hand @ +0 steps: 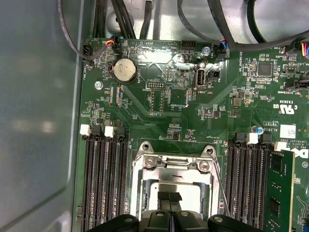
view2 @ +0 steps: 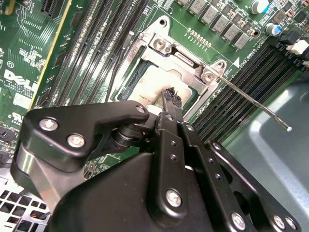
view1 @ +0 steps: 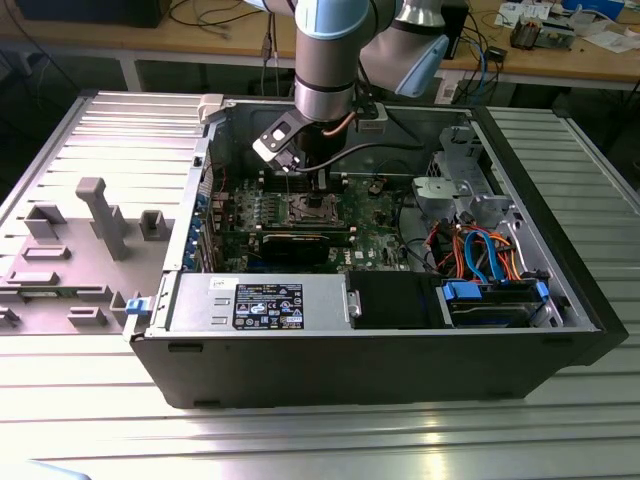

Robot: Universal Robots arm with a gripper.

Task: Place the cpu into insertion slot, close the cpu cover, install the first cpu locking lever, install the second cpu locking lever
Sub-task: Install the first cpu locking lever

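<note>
The gripper (view2: 169, 94) is black and matt with a faint sheen, studded with bright steel screw heads. The chip (view2: 152, 79) has a dull silvery metal top. The cover (hand: 171, 164) is brushed grey metal and the lever (view2: 256, 104) is thin polished wire. The circuit board (hand: 183, 121) is glossy green, its memory slots (hand: 104, 179) black plastic. The case (hand: 38, 121) is matt grey sheet metal, the table (view1: 100, 430) ribbed, shiny aluminium.
</note>
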